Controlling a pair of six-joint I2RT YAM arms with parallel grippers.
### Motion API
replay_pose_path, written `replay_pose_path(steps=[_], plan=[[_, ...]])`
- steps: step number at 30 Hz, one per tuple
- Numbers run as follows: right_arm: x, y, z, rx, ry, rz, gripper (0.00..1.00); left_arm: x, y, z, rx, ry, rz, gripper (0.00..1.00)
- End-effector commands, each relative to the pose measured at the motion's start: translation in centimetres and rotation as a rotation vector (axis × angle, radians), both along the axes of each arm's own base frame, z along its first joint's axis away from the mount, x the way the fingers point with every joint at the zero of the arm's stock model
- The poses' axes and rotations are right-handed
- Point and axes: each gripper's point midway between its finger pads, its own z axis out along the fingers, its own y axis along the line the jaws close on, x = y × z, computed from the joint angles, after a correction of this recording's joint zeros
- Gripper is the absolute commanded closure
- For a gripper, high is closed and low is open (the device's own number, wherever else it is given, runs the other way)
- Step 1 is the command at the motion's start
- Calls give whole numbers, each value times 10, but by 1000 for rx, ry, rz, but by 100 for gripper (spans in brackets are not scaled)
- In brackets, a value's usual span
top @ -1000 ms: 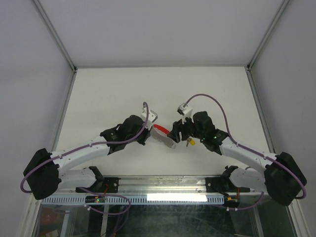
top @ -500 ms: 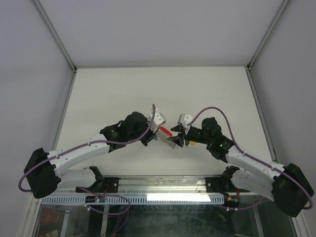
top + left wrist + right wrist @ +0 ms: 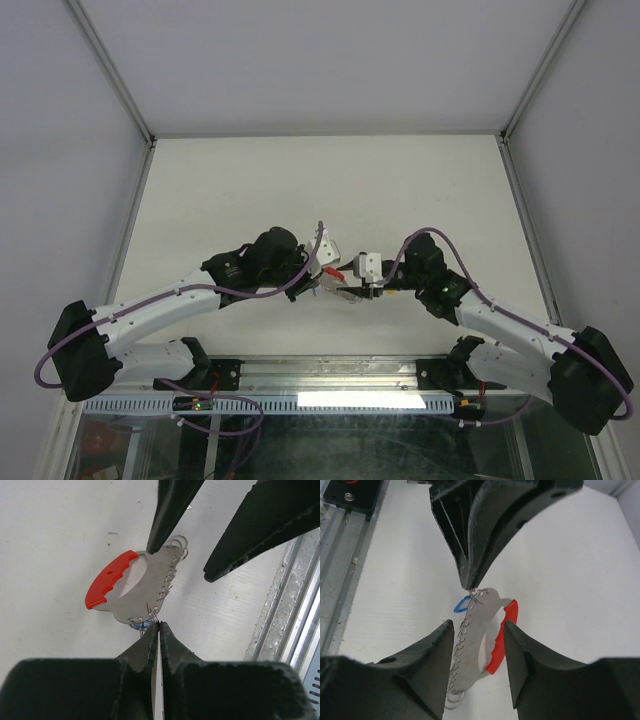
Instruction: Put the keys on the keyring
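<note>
The keyring (image 3: pixel 145 582) is a flat silvery plate with a curved red tab (image 3: pixel 107 580) and a row of small rings along one edge, held off the white table. My left gripper (image 3: pixel 158 625) is shut on a small ring at the plate's edge. The blue key (image 3: pixel 140 626) peeks out just under that spot and shows as a blue loop in the right wrist view (image 3: pixel 461 605). My right gripper (image 3: pixel 478 625) is open, one finger on each side of the plate (image 3: pixel 475 645), not touching it. From above the red tab (image 3: pixel 336 271) shows between both grippers. The yellow key is not clearly visible.
A grey metal rail (image 3: pixel 295 605) runs along the table's near edge, well clear of both grippers, and also shows in the right wrist view (image 3: pixel 340 555). The two wrists nearly meet at the table's near middle. White walls and frame posts (image 3: pixel 110 90) bound the table.
My right gripper has risen and turned, and now straddles the keyring with open fingers. My left gripper has shifted a little right with the keyring.
</note>
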Motion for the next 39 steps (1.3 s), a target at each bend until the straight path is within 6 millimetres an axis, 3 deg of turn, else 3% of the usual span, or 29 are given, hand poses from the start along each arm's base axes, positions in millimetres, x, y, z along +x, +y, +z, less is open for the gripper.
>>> replay_pose_path(steps=[1, 26, 38, 39], plan=[[-9, 21, 36, 67, -250, 220, 53, -1, -15, 34, -77, -60, -59, 100], [6, 50, 17, 43, -193, 280, 59, -5, -17, 36, -77, -66, -63, 100], [-1, 55, 3, 5, -136, 307, 59, -5, -15, 38, -77, -76, -56, 100], [2, 55, 2, -1, -164, 300, 71, -5, -15, 38, -75, -77, -56, 100]])
